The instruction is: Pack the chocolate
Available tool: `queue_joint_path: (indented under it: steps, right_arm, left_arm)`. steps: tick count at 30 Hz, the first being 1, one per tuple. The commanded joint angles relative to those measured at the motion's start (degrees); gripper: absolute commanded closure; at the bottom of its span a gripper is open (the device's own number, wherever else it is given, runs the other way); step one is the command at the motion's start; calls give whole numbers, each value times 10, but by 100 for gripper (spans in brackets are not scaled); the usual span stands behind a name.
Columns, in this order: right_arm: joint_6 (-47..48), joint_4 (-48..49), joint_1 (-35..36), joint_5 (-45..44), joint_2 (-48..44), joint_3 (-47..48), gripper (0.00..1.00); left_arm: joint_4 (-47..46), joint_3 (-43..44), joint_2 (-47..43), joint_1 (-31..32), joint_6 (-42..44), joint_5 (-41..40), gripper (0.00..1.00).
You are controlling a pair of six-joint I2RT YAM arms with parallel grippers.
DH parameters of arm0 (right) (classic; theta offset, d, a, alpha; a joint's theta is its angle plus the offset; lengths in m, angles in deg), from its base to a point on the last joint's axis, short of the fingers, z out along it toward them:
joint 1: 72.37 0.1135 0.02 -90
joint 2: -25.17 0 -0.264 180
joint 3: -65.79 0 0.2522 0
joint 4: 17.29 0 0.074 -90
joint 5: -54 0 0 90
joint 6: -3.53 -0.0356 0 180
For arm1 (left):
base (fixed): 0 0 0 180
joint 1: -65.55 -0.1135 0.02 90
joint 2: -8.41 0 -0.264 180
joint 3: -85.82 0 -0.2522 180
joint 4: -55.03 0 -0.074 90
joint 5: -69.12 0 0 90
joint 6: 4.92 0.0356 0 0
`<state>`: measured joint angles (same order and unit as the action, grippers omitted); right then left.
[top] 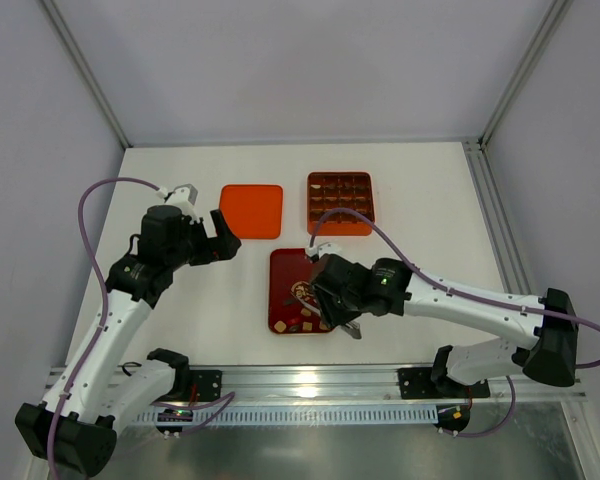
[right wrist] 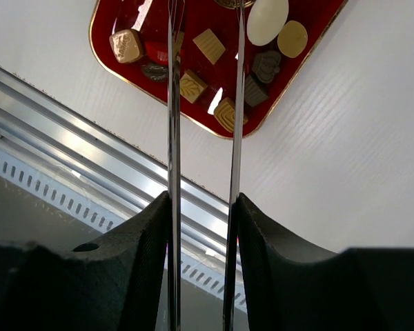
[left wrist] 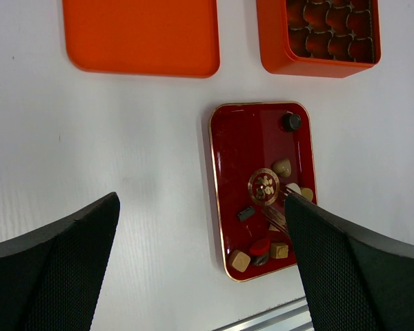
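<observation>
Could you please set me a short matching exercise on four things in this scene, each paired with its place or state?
Things:
1. orange lid
2. orange box
3. dark red tray
4. left gripper

Descriptions:
A. jaws wide open above the table
B. holds the loose chocolate pieces
C. divided into grid compartments
D. plain and flat, lying beside the box

Pairs: 1-D, 2-C, 3-B, 4-A

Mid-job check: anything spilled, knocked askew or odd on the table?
Nothing stands out. The chocolates all lie inside the red tray, none on the table; the orange box and the lid sit flat, side by side.
</observation>
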<state>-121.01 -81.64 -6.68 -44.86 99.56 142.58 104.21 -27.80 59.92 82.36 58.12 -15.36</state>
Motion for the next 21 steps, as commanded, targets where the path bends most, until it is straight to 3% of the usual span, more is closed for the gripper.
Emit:
queue_joint_path:
  steps: [1, 21]
  right_arm:
    - [13, -34, 4, -8, -22, 24, 56]
    - [33, -45, 10, 30, -46, -7, 55]
  left_arm:
    - [-8, 0, -4, -1, -2, -5, 0]
    - [-8, 0, -4, -1, -1, -6, 0]
